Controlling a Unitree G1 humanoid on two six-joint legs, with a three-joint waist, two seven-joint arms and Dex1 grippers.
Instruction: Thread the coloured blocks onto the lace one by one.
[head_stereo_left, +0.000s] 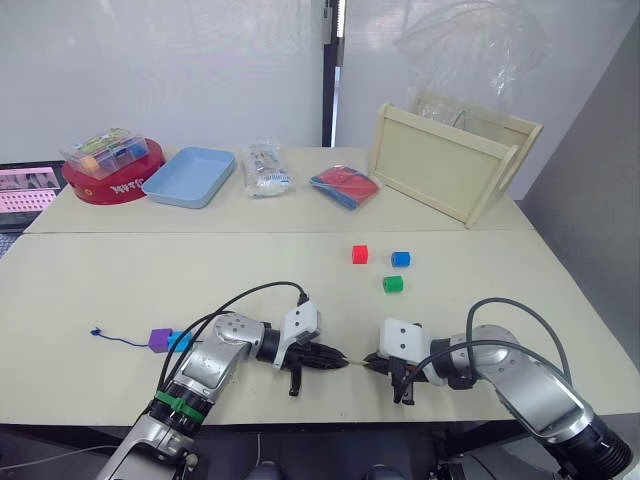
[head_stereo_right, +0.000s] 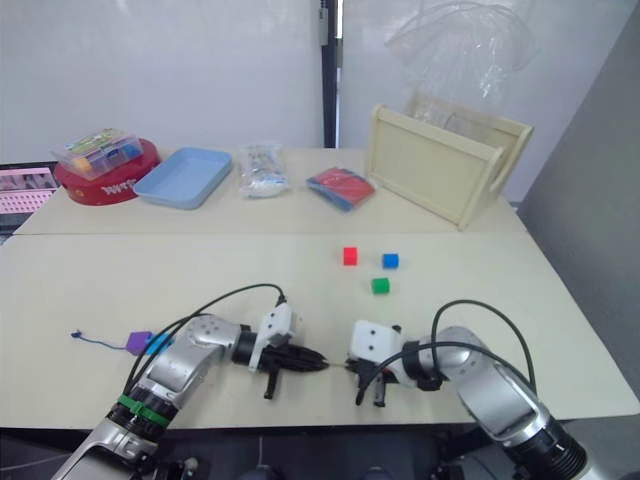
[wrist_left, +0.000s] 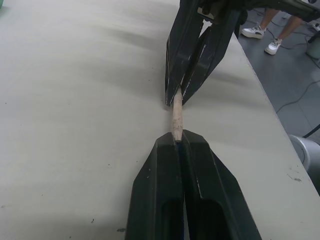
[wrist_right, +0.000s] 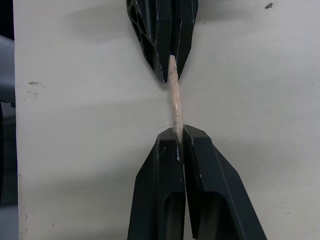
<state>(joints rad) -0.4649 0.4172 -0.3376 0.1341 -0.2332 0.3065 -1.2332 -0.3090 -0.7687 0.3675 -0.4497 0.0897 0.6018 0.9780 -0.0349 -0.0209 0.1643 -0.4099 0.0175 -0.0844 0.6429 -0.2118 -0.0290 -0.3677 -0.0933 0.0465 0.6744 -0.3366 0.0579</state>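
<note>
- The table is the broad pale surface; at its far edge stand a wooden tray, a blue dish, a red tin with a clear box of colourful pieces on top, and two plastic packets; none of these belongs to the threading.
- The left gripper and the right gripper meet tip to tip near the front edge; each has its jaws pressed together on the pale stiff tip of the lace, one pinching either end, so the tip bridges the short gap between them.
- The lace trails off to the robot's left, its knotted end lying on the table; the purple block and the cyan block sit on it, touching each other.
- The red block, blue block and green block lie loose further back, near one another.
- Judgement: two of five are threaded and the tip is mid-handover; next, one gripper should probably let go, and the freed arm must fetch a loose block and line its hole up with the tip.
</note>
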